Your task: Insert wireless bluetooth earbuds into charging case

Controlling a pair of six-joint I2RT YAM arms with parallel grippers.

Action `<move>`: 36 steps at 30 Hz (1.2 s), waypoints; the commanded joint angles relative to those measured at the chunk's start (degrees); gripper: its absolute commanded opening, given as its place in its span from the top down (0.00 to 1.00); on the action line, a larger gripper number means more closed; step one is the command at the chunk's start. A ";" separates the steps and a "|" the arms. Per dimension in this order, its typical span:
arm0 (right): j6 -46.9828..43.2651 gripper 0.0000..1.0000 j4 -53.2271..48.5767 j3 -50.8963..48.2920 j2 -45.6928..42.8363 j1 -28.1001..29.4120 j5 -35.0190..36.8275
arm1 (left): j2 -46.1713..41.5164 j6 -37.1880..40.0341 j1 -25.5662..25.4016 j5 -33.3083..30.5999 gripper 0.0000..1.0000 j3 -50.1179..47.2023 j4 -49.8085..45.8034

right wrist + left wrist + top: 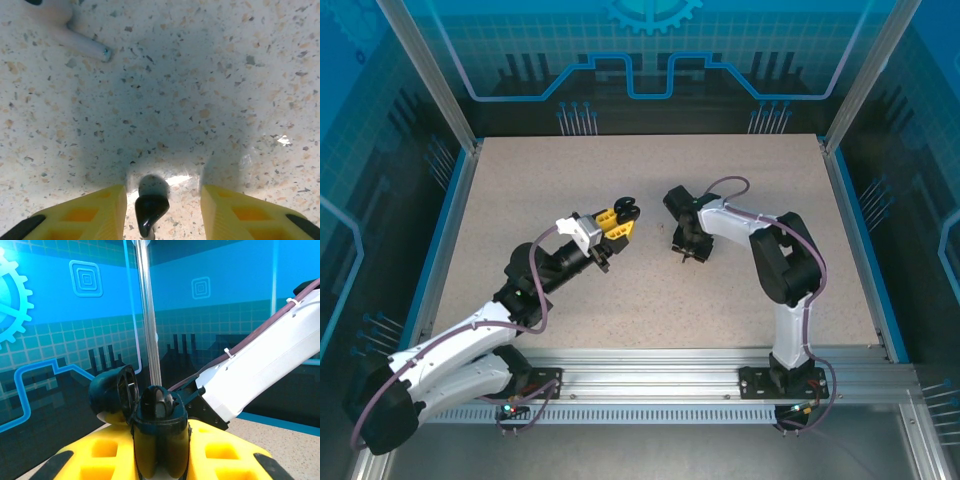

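The right gripper (163, 200) points down at the table (240, 75) with its jaws part-way apart, and the black earbud (150, 210) lies between its two yellow fingers (85, 215). Bare table shows on either side of the earbud, so neither finger touches it and nothing is gripped. The earbud sits nearer the left finger than the right one, glossy, with its rounded head toward the far side and a grey shadow spread over the speckled surface beyond it. Well beyond the black earbud and off to its left in the wrist view lies a pale pink earbud (65, 25), flat on the table, its stem slanting back toward the black one. In the overhead view the right gripper (686, 250) stands near the middle of the table, and the left gripper (620, 220) is to the left of it, a little farther back, well apart from the black earbud. The left gripper (160, 450) is clamped tight on the black charging case (160, 435), which stands upright between its yellow fingers. The lid (115, 395) is swung open to the case's left. The hollow at the top of the case is dark, and I cannot tell what sits in it. Past the case, the white link of the right arm (265, 365) slants down toward the black earbud.
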 commanded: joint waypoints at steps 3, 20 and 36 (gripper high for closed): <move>0.91 0.59 -0.67 1.56 1.60 -0.03 -0.26 | -0.57 -0.03 -0.35 -0.68 1.00 -0.84 2.44; 0.38 0.72 0.22 1.74 2.94 0.90 -1.16 | -0.30 0.07 -0.36 -0.81 1.00 -0.66 2.29; 2.18 0.66 0.21 0.09 0.36 2.44 -1.65 | -0.55 -0.11 -0.35 -0.76 1.00 -0.51 2.05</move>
